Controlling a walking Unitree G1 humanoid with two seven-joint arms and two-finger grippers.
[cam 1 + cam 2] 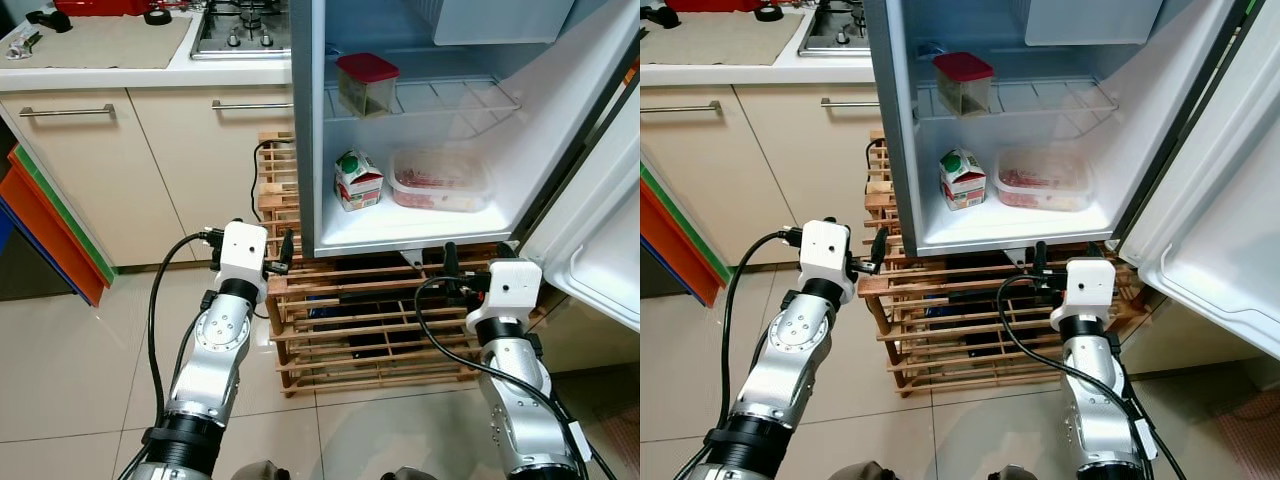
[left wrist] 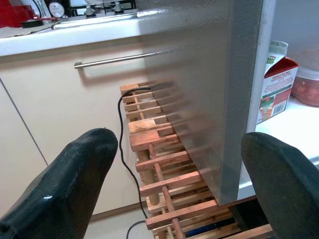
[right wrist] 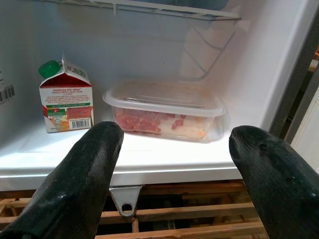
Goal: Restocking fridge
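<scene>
1. The fridge [image 1: 310, 120] stands open on a wooden slatted rack [image 1: 370, 320], to the right of a run of cream kitchen cabinets [image 1: 90, 170]. Its door [image 1: 600, 240] is swung out to the far right.
2. Lower fridge floor: a small juice carton [image 1: 357, 180] with a green cap and a red and white body stands upright at the left. Just to its right lies a clear lidded plastic container [image 1: 440, 180] holding reddish food. The two are near each other but apart.
3. Wire shelf [image 1: 450, 100] above: a clear jar with a red lid [image 1: 366, 84] stands at its left end.
4. Left gripper [image 1: 285, 250]: held low, outside the fridge, near the left front corner of the cabinet and over the rack. The left wrist view shows its fingers [image 2: 65, 184] spread wide with nothing between them; the fridge's grey side wall lies ahead.
5. Right gripper [image 1: 450, 258]: held low in front of the fridge's lower edge, facing the open compartment. The right wrist view shows its fingers [image 3: 75, 184] set wide apart and empty, with the carton and the container beyond them on the fridge floor.
6. Surroundings: a black cable [image 1: 258, 170] runs down beside the rack at the cabinet face. A gas hob [image 1: 240, 30] sits on the worktop at the far left of the fridge. Orange and green boards [image 1: 50, 230] lean at the far left. The floor is pale tile [image 1: 60, 350].
</scene>
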